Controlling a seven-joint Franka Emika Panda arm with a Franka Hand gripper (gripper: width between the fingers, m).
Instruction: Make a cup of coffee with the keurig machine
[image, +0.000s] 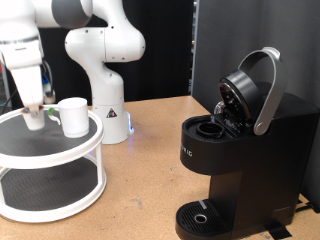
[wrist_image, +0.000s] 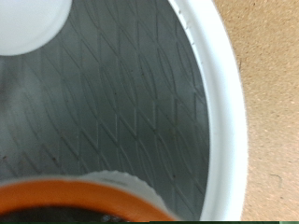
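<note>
The keurig machine (image: 245, 150) stands at the exterior view's right. Its lid with the grey curved handle (image: 268, 90) is raised and the pod chamber (image: 210, 128) is open. Nothing stands on its round drip tray (image: 205, 215). The white cup (image: 73, 115) stands on the top tier of a round white stand (image: 50, 160) at the left. My gripper (image: 36, 118) is lowered onto that tier just left of the cup. In the wrist view the cup (wrist_image: 28, 23) fills one corner. A small round thing with a white rim and an orange band (wrist_image: 84, 194) is held between my gripper's fingers.
The stand has two tiers with dark mesh floors (wrist_image: 121, 103) and a white rim (wrist_image: 220, 112). The arm's white base (image: 105, 80) stands behind it on the brown table (image: 150, 190). A dark curtain hangs behind the machine.
</note>
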